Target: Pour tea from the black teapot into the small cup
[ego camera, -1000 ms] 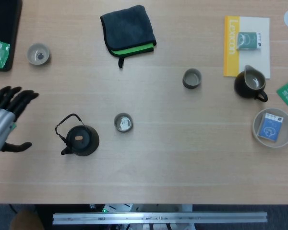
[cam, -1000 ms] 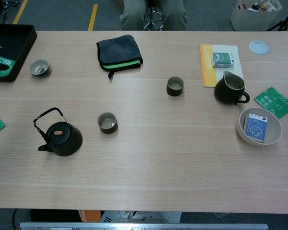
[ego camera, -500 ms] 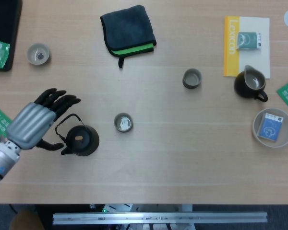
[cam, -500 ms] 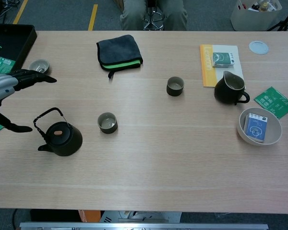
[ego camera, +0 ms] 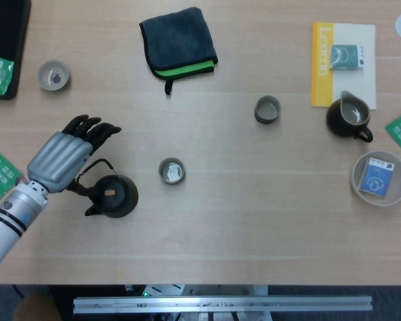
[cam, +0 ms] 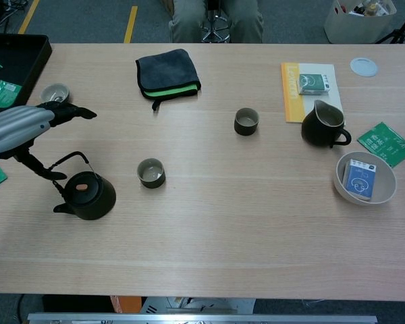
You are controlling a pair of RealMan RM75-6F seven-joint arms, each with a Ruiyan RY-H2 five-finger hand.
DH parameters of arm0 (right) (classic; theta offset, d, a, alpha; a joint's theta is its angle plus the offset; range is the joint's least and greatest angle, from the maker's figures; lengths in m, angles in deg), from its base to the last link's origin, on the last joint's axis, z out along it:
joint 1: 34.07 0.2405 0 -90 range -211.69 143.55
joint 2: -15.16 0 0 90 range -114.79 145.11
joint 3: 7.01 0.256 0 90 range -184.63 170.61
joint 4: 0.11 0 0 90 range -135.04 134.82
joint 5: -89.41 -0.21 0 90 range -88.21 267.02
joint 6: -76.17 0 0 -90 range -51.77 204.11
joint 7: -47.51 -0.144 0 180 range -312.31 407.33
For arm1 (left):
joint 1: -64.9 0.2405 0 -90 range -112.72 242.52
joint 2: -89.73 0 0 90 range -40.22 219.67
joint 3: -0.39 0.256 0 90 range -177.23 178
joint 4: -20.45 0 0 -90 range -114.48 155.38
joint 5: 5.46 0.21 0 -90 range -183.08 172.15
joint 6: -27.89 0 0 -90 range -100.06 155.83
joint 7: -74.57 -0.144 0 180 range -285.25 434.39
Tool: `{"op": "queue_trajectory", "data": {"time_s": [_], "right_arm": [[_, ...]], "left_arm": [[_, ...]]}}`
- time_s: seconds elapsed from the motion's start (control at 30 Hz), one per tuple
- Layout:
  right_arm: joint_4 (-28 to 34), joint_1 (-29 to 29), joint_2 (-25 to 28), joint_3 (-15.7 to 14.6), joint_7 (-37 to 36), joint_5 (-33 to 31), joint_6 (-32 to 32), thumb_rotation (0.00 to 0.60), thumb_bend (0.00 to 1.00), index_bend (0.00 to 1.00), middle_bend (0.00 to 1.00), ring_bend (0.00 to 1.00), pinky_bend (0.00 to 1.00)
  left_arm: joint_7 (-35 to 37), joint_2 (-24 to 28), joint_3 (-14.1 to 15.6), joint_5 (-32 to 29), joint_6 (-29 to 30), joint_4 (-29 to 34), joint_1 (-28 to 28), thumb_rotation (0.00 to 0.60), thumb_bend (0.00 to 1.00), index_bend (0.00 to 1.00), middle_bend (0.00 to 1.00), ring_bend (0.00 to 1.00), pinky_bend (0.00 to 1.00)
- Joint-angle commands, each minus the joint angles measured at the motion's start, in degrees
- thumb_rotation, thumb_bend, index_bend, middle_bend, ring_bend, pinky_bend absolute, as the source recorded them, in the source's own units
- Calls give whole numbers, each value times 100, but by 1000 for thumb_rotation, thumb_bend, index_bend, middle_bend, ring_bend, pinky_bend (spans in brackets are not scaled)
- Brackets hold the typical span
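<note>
The black teapot [ego camera: 113, 195] [cam: 86, 196] stands upright at the table's front left, its wire handle raised and its spout to the front left. A small grey cup [ego camera: 172, 171] [cam: 150, 173] sits just to its right. My left hand [ego camera: 61, 159] [cam: 25, 126] hovers over the handle's left side, fingers spread, thumb reaching down by the handle; it holds nothing. My right hand is out of both views.
A second small cup [ego camera: 267, 110] stands mid-table, a third [ego camera: 53, 75] at far left. A dark folded cloth [ego camera: 178, 41] lies at the back. At right are a black pitcher [ego camera: 348, 118], a yellow booklet [ego camera: 343, 63] and a bowl [ego camera: 381, 178] with a blue packet.
My left hand has come in from the left edge and moved right, now over the teapot's handle. The teapot and cups have not moved.
</note>
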State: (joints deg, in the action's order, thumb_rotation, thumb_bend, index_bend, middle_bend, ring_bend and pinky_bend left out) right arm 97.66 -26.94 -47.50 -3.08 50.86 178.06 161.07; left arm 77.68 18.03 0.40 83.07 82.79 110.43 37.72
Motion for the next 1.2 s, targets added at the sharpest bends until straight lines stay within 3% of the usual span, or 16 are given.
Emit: {"op": "queue_trajectory", "data": {"time_s": [0.03, 0.67, 1.2], "right_arm": [[-13, -5, 1, -9, -16, -2, -8, 600, 50, 241, 189, 0, 0], [-72, -81, 31, -16, -111, -16, 71, 600, 50, 241, 189, 0, 0], [-116, -103, 15, -6, -137, -60, 63, 600, 50, 241, 189, 0, 0]], "left_arm": [[-6, -128, -37, -136, -56, -117, -43, 600, 96, 87, 139, 69, 45], [-34, -734, -96, -669, -192, -815, -175, 600, 98, 87, 158, 84, 45], [-46, -1020, -348, -1093, -205, -1240, -302, 600, 141, 88, 176, 91, 45]]}}
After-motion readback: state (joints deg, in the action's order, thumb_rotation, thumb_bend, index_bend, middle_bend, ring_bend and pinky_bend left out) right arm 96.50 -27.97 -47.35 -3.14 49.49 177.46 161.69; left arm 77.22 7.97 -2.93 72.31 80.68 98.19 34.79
